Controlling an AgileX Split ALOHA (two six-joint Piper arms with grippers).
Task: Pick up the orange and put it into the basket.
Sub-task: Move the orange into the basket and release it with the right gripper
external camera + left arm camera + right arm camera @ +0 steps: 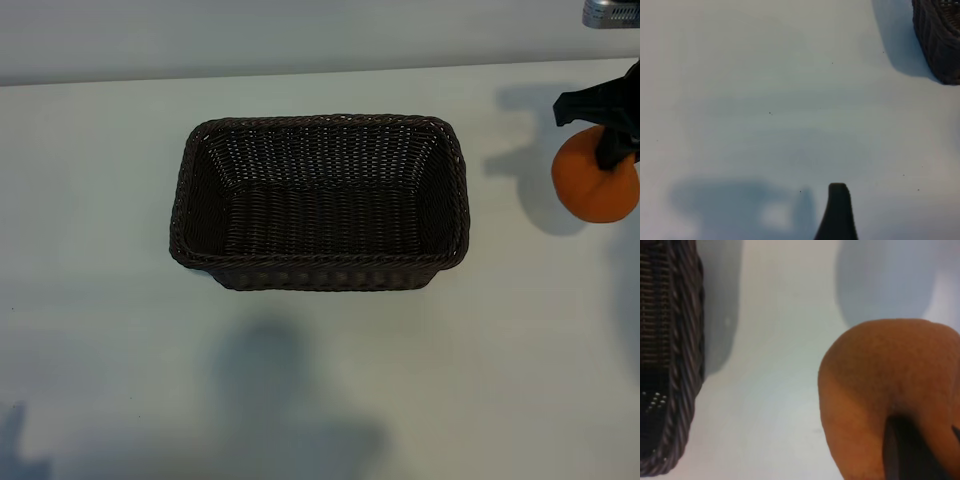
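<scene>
My right pincer (612, 150) is clamped on the orange (596, 178). In the exterior view one dark finger (612, 148) lies across the top of the fruit; the opposite finger is concealed behind it. The orange hangs beneath my pincer, clear of the table (320, 380); its shadow falls on the surface just beside it, toward the basket. The arm above the pincer is cut off by the frame edge, so only the finger assembly and the fruit are visible there.

In my right wrist view the orange (880, 390) fills the area directly at the pincer, with one dark finger (905, 450) pressed into its skin. The stem end is not visible from either view.

The basket (320, 125) stands well apart from my right pincer, to the side, with bare table between. It is dark brown wicker with a braided rim and sits upright. My right wrist view catches only one end wall of it (670, 365).

My left pincer (837, 212) is parked off to the far side of the basket. Only one dark fingertip is in its wrist view, so the jaws cannot be read there; they stand wide apart and hold nothing. A corner of the basket (940, 40) enters that view.

The table is a plain pale surface carrying soft shadows. Behind it runs a pale wall, and a grey metallic item (612, 12), too cropped to identify, sits at the corner above my right pincer.
</scene>
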